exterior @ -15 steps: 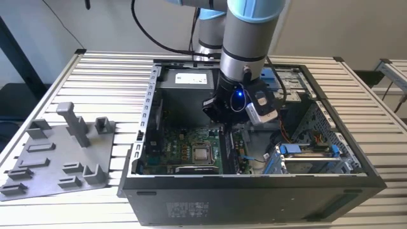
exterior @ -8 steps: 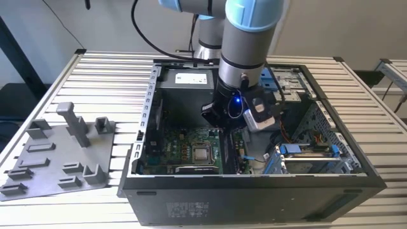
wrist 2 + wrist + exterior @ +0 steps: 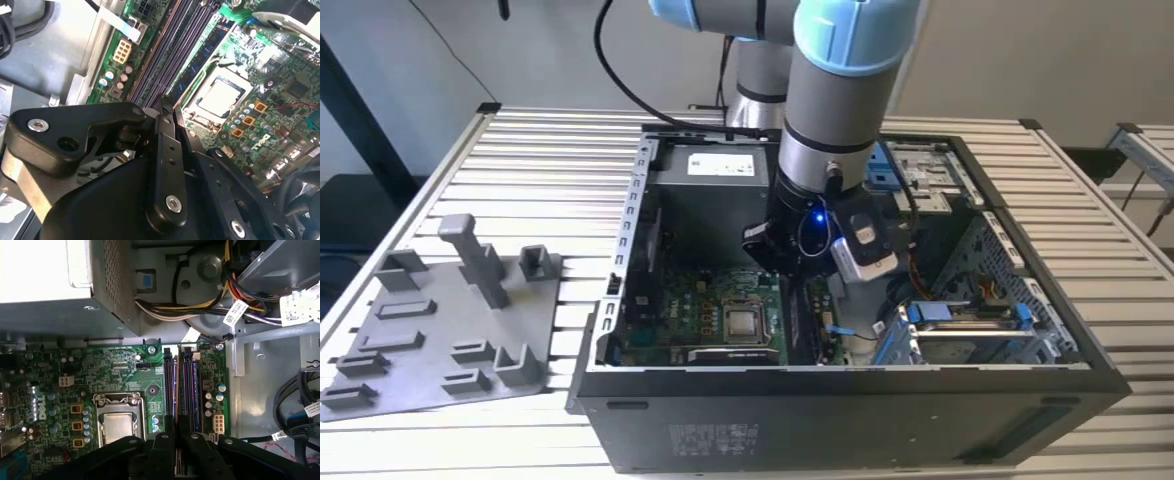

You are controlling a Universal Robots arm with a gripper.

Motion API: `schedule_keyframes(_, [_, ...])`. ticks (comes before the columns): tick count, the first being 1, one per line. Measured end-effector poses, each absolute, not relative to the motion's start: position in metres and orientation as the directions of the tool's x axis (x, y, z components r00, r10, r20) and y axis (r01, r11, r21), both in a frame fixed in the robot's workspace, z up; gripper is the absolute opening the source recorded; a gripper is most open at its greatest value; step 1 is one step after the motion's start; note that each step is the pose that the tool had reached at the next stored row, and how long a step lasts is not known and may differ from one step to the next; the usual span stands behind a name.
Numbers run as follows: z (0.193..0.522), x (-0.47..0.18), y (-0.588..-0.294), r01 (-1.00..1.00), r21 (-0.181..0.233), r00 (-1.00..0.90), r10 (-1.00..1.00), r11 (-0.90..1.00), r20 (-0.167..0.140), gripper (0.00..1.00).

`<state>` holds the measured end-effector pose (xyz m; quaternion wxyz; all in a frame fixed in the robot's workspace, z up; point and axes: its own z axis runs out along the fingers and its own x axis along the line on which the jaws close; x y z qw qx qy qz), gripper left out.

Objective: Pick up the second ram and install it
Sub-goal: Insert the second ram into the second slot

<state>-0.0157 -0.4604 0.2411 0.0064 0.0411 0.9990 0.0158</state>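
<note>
Here, hand (image 3: 167, 112) pinched on the second ram (image 3: 165, 106) over slots (image 3: 180, 390), cables (image 3: 200, 305) beside.

Matt black plastic gripper (image 3: 167, 112) links with bright metal screws hang over a glossy green circuit board (image 3: 120, 370) and its brushed-metal processor lid (image 3: 220, 97) — the computer case (image 3: 854, 420) is dull dark sheet metal — beside a matt grey plastic holder tray (image 3: 400, 350) on a ribbed, pale metal table (image 3: 547, 150).
</note>
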Motion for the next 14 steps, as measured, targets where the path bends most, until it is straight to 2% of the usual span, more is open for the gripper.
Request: schedule_keyframes(14, [0.2364,-0.0156,-0.4616,0.083,0.032,-0.996,0.084,0.996,-0.011,0.14])
